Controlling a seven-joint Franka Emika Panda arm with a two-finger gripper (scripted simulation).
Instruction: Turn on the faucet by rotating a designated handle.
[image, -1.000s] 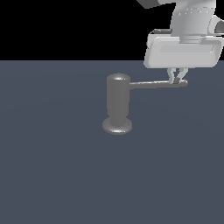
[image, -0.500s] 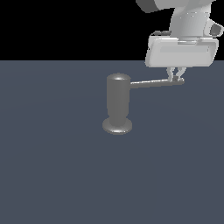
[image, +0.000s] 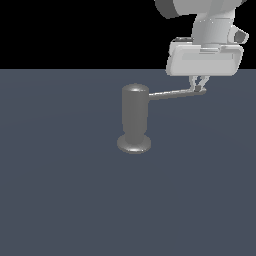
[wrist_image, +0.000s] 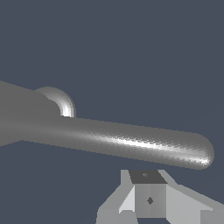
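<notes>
Fingers (image: 199, 86) pressed nearly together w/ tips touching the handle (image: 172, 93) at its far end; can't tell if pinching it. Faucet (image: 135, 120) upright on desk (image: 60, 190), well apart from fingers.

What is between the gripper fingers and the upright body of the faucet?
Only the handle: in the exterior view it runs from the faucet to the gripper. Nothing else lies there.

**A bare simulated test scene**

No kitchen here: a flat, featureless slate-blue floor (image: 60, 200) meets a plain black backdrop (image: 75, 30), and only a dull grey metallic cylinder faucet (image: 135, 117) stands on it, smoothly computer-rendered.
</notes>
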